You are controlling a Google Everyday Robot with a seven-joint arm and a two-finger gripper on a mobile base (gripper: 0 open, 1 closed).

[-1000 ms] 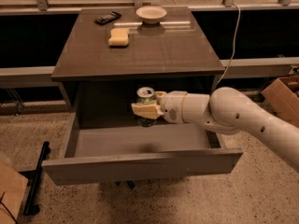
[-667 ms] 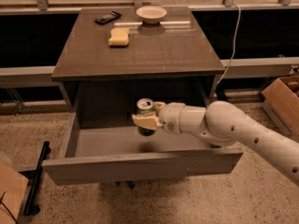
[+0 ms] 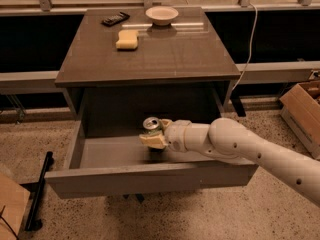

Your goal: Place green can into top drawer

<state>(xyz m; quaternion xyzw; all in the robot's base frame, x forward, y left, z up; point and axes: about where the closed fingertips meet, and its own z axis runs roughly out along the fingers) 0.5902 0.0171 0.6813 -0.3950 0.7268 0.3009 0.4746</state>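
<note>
The top drawer (image 3: 145,178) is pulled open under the table, showing its pale grey inside. My gripper (image 3: 155,133) reaches in from the right on a white arm and is shut on the green can (image 3: 151,124). Only the can's silver top and a bit of its body show; the fingers (image 3: 153,141) cover the rest. The can is upright, low inside the drawer, just right of its middle. I cannot tell whether it touches the drawer floor.
On the table top (image 3: 150,54) lie a yellow sponge (image 3: 127,39), a dark flat device (image 3: 115,19) and a pale bowl (image 3: 161,15). A cardboard box (image 3: 303,106) stands at the right. A black stand (image 3: 39,194) lies on the floor at the left.
My gripper has carried the green can down into the drawer and slightly left, and it sits lower inside the drawer now.
</note>
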